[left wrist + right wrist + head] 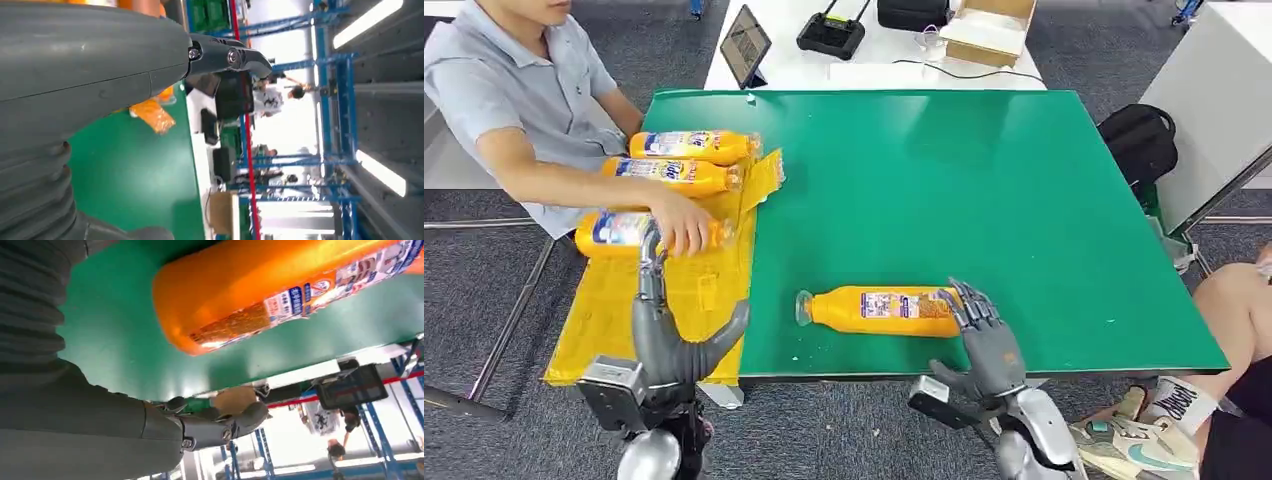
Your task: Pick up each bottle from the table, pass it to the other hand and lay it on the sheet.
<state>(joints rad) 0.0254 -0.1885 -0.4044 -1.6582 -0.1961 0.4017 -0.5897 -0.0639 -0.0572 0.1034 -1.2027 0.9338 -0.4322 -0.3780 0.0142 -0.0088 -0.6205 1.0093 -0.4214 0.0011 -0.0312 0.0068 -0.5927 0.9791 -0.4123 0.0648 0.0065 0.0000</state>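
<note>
One orange bottle [879, 310] lies on the green table [984, 200], its base touched by the spread right hand [986, 335]. Three bottles [686, 165] lie on the yellow sheet [674, 290]; one is held by a person's hand [682, 222]. The left hand [669, 330] is spread, empty. Blue racking [340, 100] is seen in the wrist views.

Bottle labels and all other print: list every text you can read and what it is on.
Nothing reads clearly.
Bottle on the table: label print blurred in both views.
Bottles on the sheet: blue logo too small.
Person's sock: dark letters unreadable.
</note>
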